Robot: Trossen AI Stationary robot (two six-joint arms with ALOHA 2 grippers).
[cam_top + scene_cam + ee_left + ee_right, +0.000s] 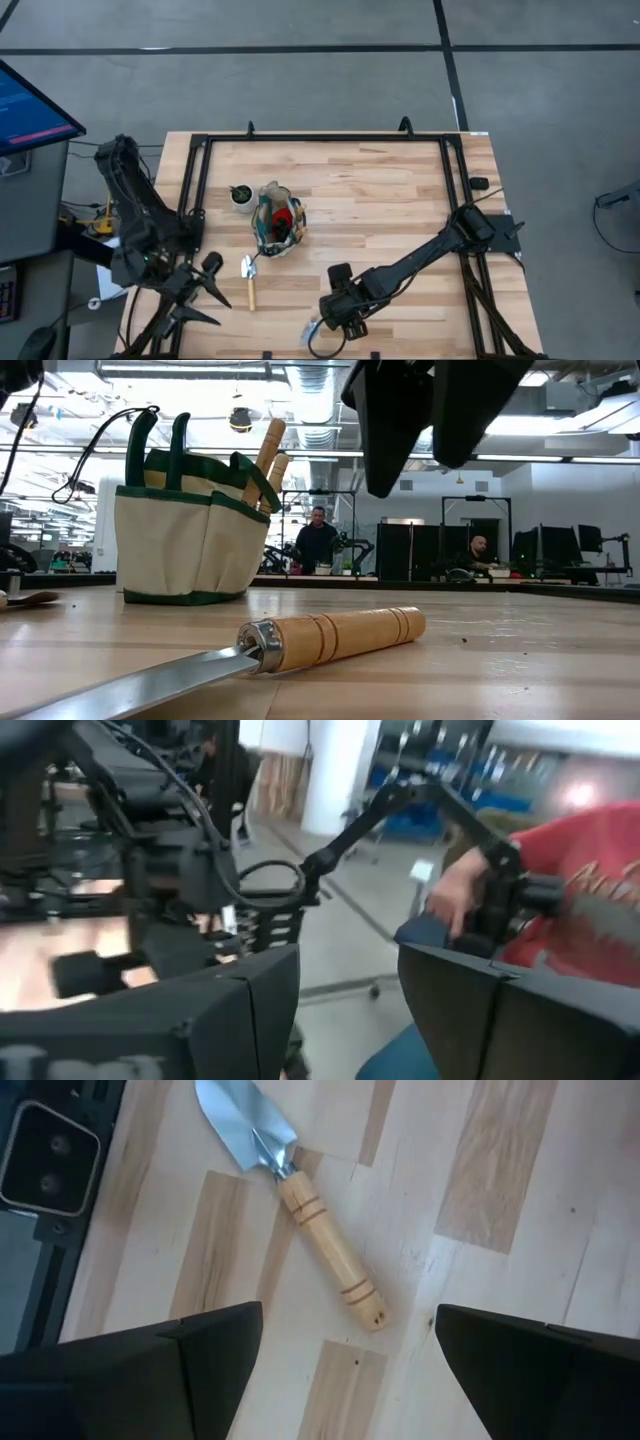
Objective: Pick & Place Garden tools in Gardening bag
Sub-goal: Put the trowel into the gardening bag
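Nearest the low camera lies a trowel (250, 650) flat on the desk (380, 200), its silver blade toward the near edge and its light wooden handle angled away. From above, this trowel (249, 278) sits at the middle of the desk's near edge, partly under the right gripper.

Going by size: the desk carries everything. The right arm reaches across it from the right side, and its right gripper (338, 312) hangs near the near edge, above the trowel's handle, with fingers (190, 1350) spread wide and holding nothing. The left gripper (195, 290) is held level, high over the desk's near-left part, its fingers (250, 1000) also spread and empty.

The gardening bag (190, 525) stands upright, beige with dark green trim, two wooden handles (268, 455) sticking out of it; something red (284, 215) shows inside, possibly a tool. A small white pot (242, 195) stands just left of the bag.
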